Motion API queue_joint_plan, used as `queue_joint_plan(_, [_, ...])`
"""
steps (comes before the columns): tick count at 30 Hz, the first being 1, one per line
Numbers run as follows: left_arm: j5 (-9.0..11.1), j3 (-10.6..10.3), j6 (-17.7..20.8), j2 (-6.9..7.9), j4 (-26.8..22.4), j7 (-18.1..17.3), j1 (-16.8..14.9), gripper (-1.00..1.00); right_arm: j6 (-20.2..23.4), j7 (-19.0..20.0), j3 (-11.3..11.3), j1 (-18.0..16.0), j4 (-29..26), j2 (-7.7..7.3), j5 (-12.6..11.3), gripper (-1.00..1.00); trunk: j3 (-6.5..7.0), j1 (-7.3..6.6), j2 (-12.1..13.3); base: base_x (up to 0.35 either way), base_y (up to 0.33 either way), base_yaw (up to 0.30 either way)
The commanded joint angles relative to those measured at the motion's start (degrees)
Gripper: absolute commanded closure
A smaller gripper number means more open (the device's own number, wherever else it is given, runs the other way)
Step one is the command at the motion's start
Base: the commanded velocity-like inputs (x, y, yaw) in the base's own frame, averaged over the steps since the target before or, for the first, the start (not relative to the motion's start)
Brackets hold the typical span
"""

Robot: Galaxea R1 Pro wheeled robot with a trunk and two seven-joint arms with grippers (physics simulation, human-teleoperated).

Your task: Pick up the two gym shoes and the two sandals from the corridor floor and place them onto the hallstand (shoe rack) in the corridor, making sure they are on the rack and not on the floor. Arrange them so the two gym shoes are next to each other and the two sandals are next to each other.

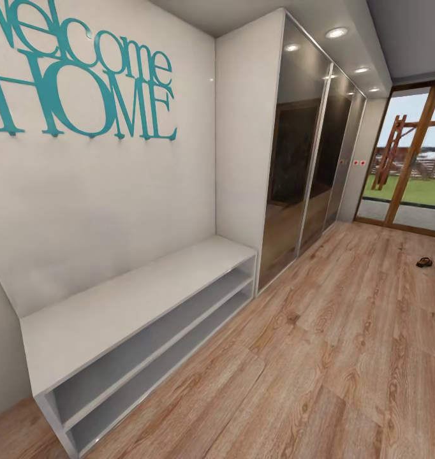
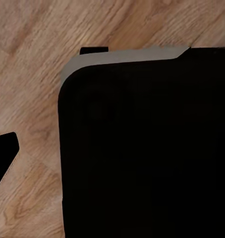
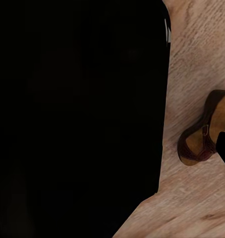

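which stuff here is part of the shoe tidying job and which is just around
Part of the job:
- sandal seen by the right wrist camera
- small dark shoe far down the corridor floor, type unclear
- low white bench, the shoe rack

Just there:
- Welcome HOME lettering
- mirrored wardrobe
- glass door

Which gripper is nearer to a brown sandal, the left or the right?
Right. A sandal lies on the wood floor in the right wrist view. The left wrist view shows floor beside a dark body, no sandal.
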Motion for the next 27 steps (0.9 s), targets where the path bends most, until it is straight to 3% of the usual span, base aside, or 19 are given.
queue_joint_plan(1, [0.00, -0.04, -0.23, 0.01, -0.25, 0.01, 0.03, -1.00, 0.00, -0.02, -0.04, -0.01, -0.01, 0.01, -0.01, -1.00, -0.04, 0.00, -0.02, 0.000, 0.000, 0.000])
queue_joint_plan(13, [0.02, 0.02, -1.61, 0.21, -3.78, 0.01, 0.02, -1.00, 0.00, 0.07, 0.11, -0.01, -0.05, 0.01, 0.10, -1.00, -0.04, 0.00, -0.02, 0.000, 0.000, 0.000])
queue_joint_plan(16, [-0.03, 0.04, -1.63, 0.29, -15.49, 0.07, -0.04, -1.00, -0.11, 0.09, 0.06, -0.01, -0.40, -0.05, 0.11, -1.00, -0.04, 0.00, -0.02, 0.000, 0.000, 0.000])
queue_joint_plan(18, [-0.06, 0.05, -1.61, 0.31, -18.02, 0.11, -0.07, -1.00, -0.19, 0.09, 0.03, -0.01, -1.06, -0.08, 0.11, -1.00, -0.04, 0.00, -0.02, 0.000, 0.000, 0.000])
queue_joint_plan(19, [-0.16, 0.05, -1.55, 0.32, -25.02, 0.17, -0.29, -1.00, -0.38, 0.10, 0.04, -0.01, -9.74, -0.13, 0.15, -1.00, -0.04, 0.00, -0.02, 0.000, 0.000, 0.000])
queue_joint_plan(22, [-0.18, 0.05, -1.54, 0.33, -27.82, 0.16, -0.40, -1.00, -0.45, 0.10, 0.05, -0.01, -14.18, -0.19, 0.15, -1.00, -0.04, 0.00, -0.02, 0.000, 0.000, 0.000])
queue_joint_plan(27, [-0.18, 0.05, -1.62, 0.33, -30.36, 0.09, -0.47, -1.00, -0.50, 0.10, -0.09, -0.01, -17.05, -0.20, -0.07, -1.00, -0.04, 0.00, -0.02, 0.000, 0.000, 0.000])
